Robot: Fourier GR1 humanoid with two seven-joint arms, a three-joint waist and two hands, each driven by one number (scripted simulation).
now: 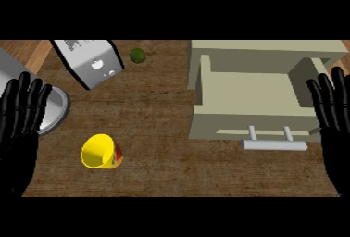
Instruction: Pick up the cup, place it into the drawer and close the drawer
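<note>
though open, drawer (pixel 253 92) on brown counter (pixel 164 125)

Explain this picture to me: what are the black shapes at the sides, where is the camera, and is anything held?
The camera sits at the robot's head, looking steeply down at a wooden counter. The black shapes are its hands: the left robot hand at the left edge, the right robot hand at the right edge, both open, resting, holding nothing. A yellow cup lies on its side on the counter. Right of it a beige drawer stands pulled open, handle toward the robot. Farther back are a silver appliance, a green fruit and part of a round metal vessel.
</note>
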